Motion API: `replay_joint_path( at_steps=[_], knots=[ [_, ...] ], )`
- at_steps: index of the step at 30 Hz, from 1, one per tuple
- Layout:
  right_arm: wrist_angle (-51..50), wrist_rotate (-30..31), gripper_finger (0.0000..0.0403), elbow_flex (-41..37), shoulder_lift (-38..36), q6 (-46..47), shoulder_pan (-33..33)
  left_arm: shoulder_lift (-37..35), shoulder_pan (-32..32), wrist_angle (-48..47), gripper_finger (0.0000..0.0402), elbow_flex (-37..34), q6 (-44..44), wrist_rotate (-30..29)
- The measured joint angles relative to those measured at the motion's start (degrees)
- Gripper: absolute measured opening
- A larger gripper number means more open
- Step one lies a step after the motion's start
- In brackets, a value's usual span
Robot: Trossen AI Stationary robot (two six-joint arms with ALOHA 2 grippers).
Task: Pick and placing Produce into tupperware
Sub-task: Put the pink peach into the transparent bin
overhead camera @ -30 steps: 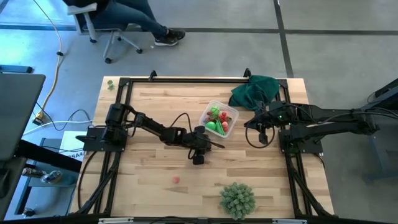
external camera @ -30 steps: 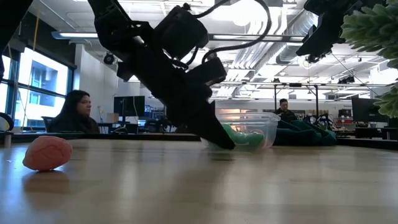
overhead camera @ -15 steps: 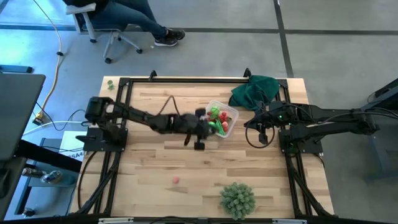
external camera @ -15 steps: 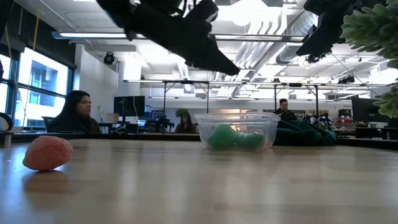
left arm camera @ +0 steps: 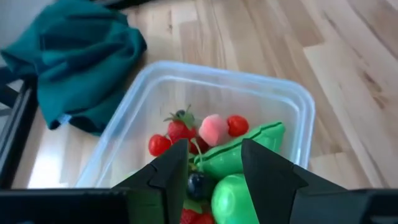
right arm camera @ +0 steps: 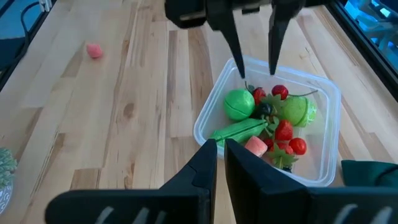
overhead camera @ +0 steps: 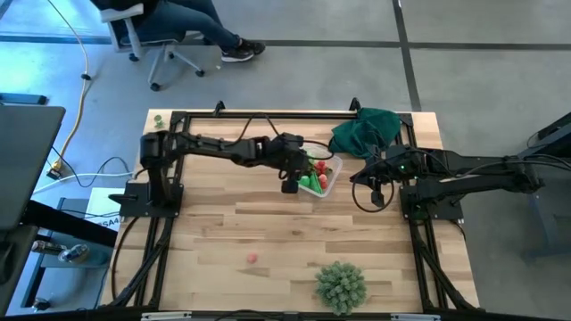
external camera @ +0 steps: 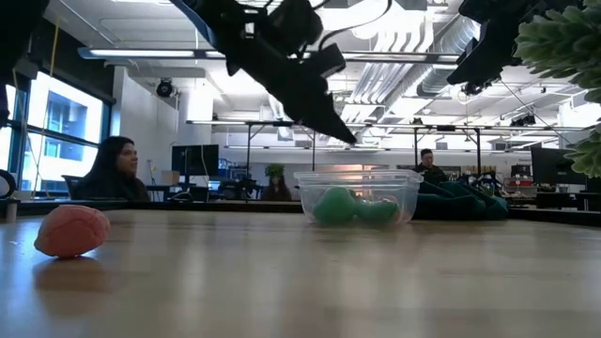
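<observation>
Sitting far and right of centre on the wooden table [overhead camera: 223, 232], the clear tupperware [right arm camera: 323, 134] holds red berries, a pink piece and green produce [right arm camera: 239, 104]. The left gripper [right arm camera: 255, 40] hangs above it, fingers parted, empty. Only the low view shows people at desks behind. The right gripper [right arm camera: 221, 155], nearly closed and empty, waits right. A pink piece [overhead camera: 252, 258] lies near.
</observation>
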Motion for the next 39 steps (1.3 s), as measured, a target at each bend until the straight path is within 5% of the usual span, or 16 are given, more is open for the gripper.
replay_joint_path(
  at_steps=[15,23,31,39],
  knots=[
    [0.0,0.0,0.0024,0.0,0.0,0.0,0.0,0.4,-0.1,-3.2,0.0142,0.4,1.5,1.0],
    [0.0,0.0,0.0024,0.0,0.0,0.0,0.0,-8.0,-1.6,-15.5,0.0111,0.4,1.0,4.0],
    [0.0,0.0,0.0024,0.0,0.0,0.0,0.0,-14.5,-12.5,-35.6,0.0045,0.4,-6.6,-6.7],
    [0.0,0.0,0.0024,0.0,0.0,0.0,0.0,-14.7,-28.6,-38.2,0.0002,-3.7,-22.3,-14.1]
  ],
)
